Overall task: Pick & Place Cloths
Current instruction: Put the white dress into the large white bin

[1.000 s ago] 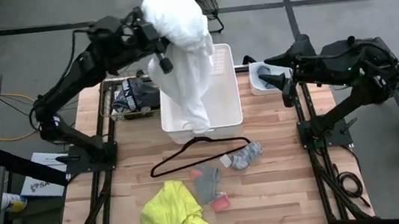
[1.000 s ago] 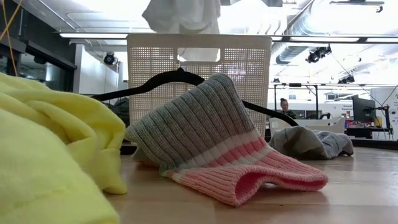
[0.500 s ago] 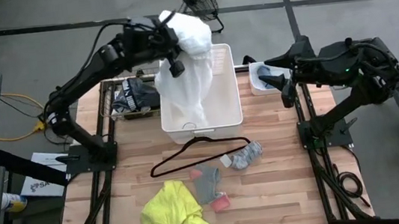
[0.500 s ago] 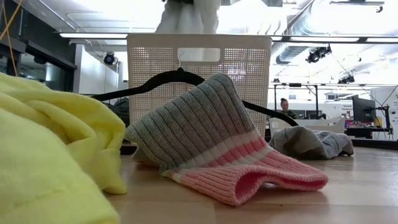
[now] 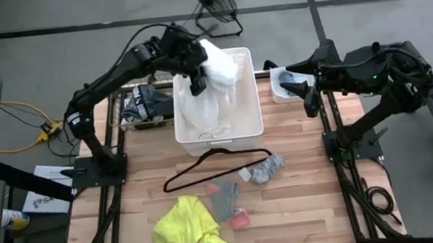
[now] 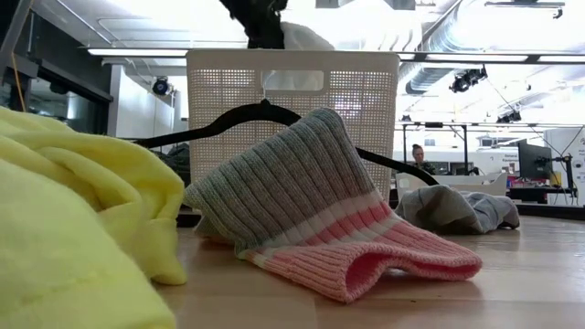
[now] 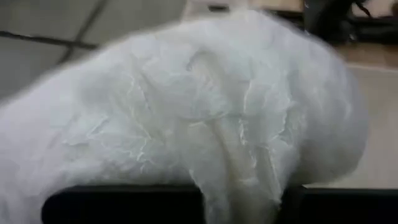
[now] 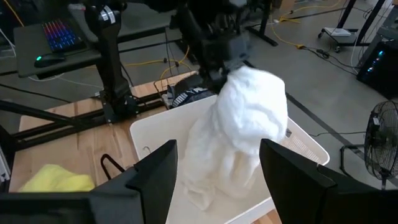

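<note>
The left gripper [image 5: 195,73] is clenched on the white cloth [image 5: 216,85], holding it up over the far part of the white basket [image 5: 250,126]; the cloth's bunched top sits at the gripper and its lower part hangs down into the basket. In the left wrist view the fuzzy, wrinkled white fabric [image 7: 205,118] fills nearly everything beyond the dark fingers. The right gripper [image 5: 309,94] waits above the table's right edge near the far right corner, its 2 fingers [image 8: 149,180] spread apart and holding nothing.

The basket stands at the middle of the table's far edge. Just in front of it lies a thin black hanger [image 5: 214,169]. A grey cloth [image 5: 268,168] lies touching the hanger's right end. Nearer the front edge, around the middle, rests a grey and pink knitted piece [image 5: 227,202], ribbed with pink bands in the low view [image 6: 320,210]. Beside it, towards the front left, is the bright yellow cloth [image 5: 186,227], crumpled in a heap. A dark cloth with pale markings [image 5: 145,105] lies at the far left corner, next to the basket. A small white bin [image 5: 282,85] sits at the far right corner.

No writing can be read on any of the cloths.
</note>
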Tool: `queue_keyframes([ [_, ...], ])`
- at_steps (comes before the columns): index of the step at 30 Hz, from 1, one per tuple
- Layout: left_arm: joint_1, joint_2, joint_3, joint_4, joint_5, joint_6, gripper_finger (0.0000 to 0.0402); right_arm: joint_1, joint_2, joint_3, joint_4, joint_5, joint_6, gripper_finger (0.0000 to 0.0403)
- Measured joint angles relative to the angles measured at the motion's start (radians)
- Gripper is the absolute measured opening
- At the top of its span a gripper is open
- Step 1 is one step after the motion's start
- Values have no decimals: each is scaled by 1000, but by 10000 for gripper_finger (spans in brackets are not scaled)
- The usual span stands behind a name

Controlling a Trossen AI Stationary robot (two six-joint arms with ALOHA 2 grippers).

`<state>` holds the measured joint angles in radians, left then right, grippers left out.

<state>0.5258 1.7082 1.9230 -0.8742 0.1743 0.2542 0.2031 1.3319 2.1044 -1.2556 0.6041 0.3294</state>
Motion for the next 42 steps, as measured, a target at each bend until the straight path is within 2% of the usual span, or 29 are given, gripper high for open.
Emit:
queue_keyframes([
  [11, 3, 68, 1, -97, -7, 24, 14, 0, 0, 0, -5, 0, 7, 220],
  [20, 4, 131, 1, -205, -80, 63, 14, 0, 0, 0, -7, 0, 7, 220],
  [31, -3, 204, 1, -196, -80, 29, 14, 0, 0, -11, -23, 0, 10, 220],
  [39, -5, 206, 0, -199, -80, 26, 16, 0, 0, -11, -22, 0, 10, 220],
  [42, -5, 206, 1, -199, -81, 23, 28, 0, 0, -11, -22, 0, 10, 220],
])
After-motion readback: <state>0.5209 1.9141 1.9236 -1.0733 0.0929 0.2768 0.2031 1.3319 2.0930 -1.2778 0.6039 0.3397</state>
